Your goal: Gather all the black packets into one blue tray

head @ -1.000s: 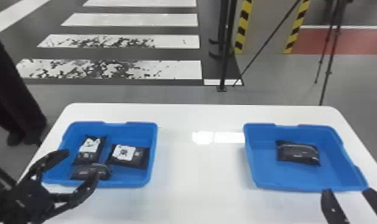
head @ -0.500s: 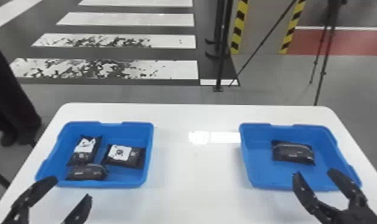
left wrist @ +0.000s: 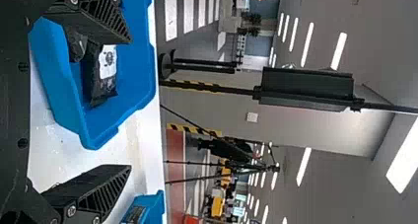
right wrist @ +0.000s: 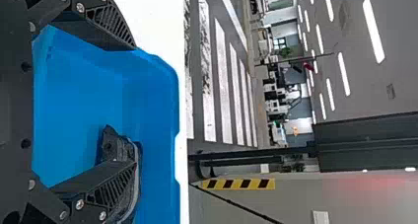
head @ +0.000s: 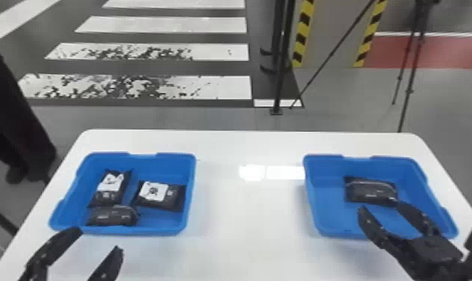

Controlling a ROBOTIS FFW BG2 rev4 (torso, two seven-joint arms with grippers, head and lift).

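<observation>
In the head view my right gripper (head: 379, 207) stands open over the front of the right blue tray (head: 321, 220), close to the one black packet (head: 370, 190) in it. In the right wrist view the gripper (right wrist: 135, 105) has its fingers apart, one in front of the packet (right wrist: 113, 147). The left blue tray (head: 190, 187) holds three packets: one upper left (head: 110, 188), one at right (head: 160, 195), one lying at the front (head: 112, 216). My left gripper (head: 101, 239) is open at that tray's front edge; the left wrist view shows the gripper (left wrist: 130, 103) too.
Both trays stand on a white table (head: 246, 224), with a wide strip of tabletop between them. Beyond its far edge are a black stand (head: 282, 74) and a tripod (head: 410, 74) on the floor.
My right gripper has moved forward and inward, from the table's front right to over the right tray. My left gripper has drawn back from above the left tray's packets toward the front edge.
</observation>
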